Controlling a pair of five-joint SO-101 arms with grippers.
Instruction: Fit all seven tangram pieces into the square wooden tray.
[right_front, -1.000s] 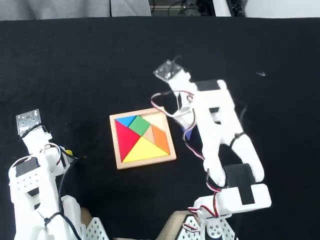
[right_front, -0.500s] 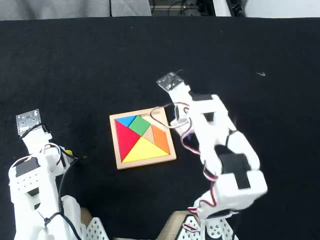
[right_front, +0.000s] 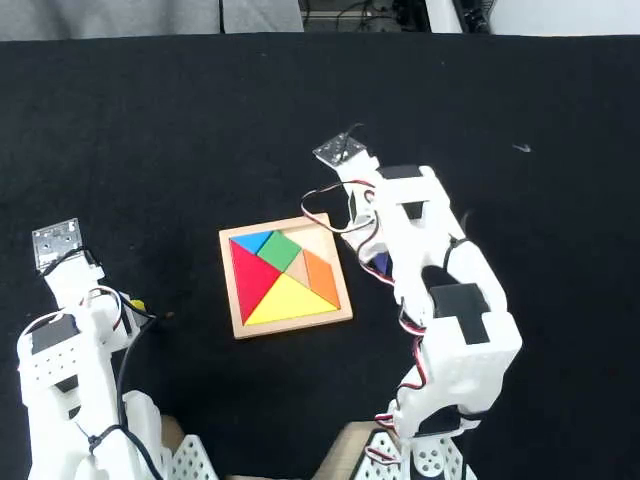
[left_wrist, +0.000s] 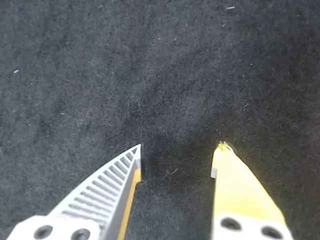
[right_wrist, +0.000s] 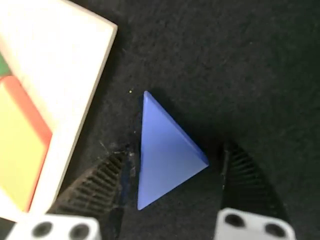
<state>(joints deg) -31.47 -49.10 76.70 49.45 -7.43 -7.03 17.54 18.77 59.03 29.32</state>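
Note:
The square wooden tray (right_front: 240, 325) lies mid-table holding red, yellow, blue, green, orange and tan pieces; its far right corner (right_front: 320, 238) is bare wood. A blue triangle (right_front: 378, 263) lies flat on the black cloth just right of the tray. My right gripper (right_wrist: 176, 152) is open and low over it, one finger on each side of the blue triangle (right_wrist: 165, 150), with the tray's edge (right_wrist: 60, 60) close beside. My left gripper (left_wrist: 179, 147) is open over bare cloth at the near left (right_front: 138, 306), holding nothing.
Black cloth covers the whole table. The right arm's body (right_front: 440, 300) hangs over the space right of the tray. There is free room on the far half and between the left arm and the tray.
The right arm has lowered its gripper, keeping it over the blue triangle. The left arm and the tray have not moved.

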